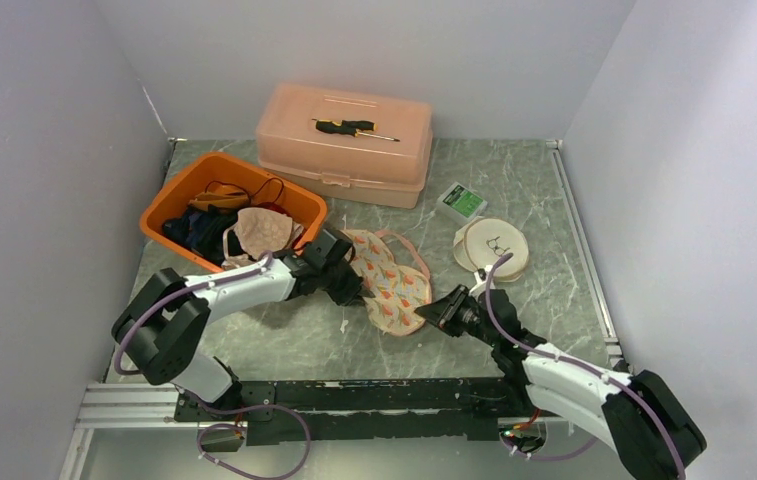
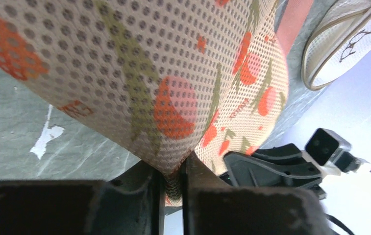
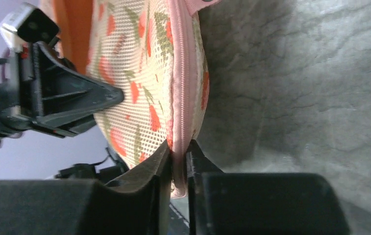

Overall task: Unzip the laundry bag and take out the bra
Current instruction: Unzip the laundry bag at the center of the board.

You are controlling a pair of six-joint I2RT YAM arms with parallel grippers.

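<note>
- Left pincer pressed together on a fold of the laundry bag, patterned mesh drawn up taut out of the jaws.
- Right pincer likewise nipped shut, here on the pink trim along the bag's edge. Probably the zip band, though no puller to be made out.
- Bag thus held from two opposite sides, between the arms, resting near the middle of the surface and just beside the orange basket of garments.
- Pink seam closed along the stretch seen from the right wrist, with no gap there. Rest of the seam: cannot tell.
- Bra to be removed not made out anywhere on or through the mesh. Judged to be inside, hidden by the printed fabric.
- Judged an early stage: a hold secured on both sides, unzipping not visibly begun, removal left entirely.
- Next need, as a guess: one side kept anchored while the other finds the puller and runs it along the trim.
- Further out, well apart and untouched: a pink toolbox at the back with a screwdriver on its lid, and a round white pouch to the right.
</note>
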